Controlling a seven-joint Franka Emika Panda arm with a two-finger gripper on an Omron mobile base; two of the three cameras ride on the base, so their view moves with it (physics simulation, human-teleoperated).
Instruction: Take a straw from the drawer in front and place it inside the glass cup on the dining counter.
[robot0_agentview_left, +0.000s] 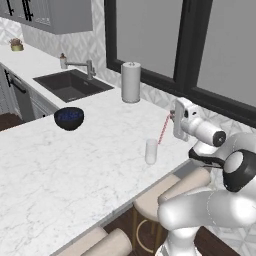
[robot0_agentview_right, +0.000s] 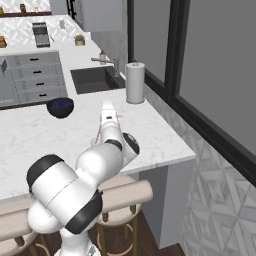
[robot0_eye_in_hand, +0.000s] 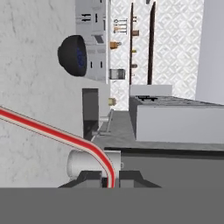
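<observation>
Above the white counter (robot0_agentview_left: 60, 170), closed fingers (robot0_eye_in_hand: 94, 177) grip a pink-red straw (robot0_agentview_left: 163, 129). Just beside it stands a clear glass cup (robot0_agentview_left: 151, 151); nearby sits a dark blue bowl (robot0_agentview_left: 69, 118).

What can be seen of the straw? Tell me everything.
The straw is a thin stick, pink-red with a pale stripe along it in the hand view, where it looks bent. Its top end is pinched in the shut gripper, and it slants down and left from there above the white marble dining counter. Its lower end hangs above and to the right of the glass cup, not yet inside it.
</observation>
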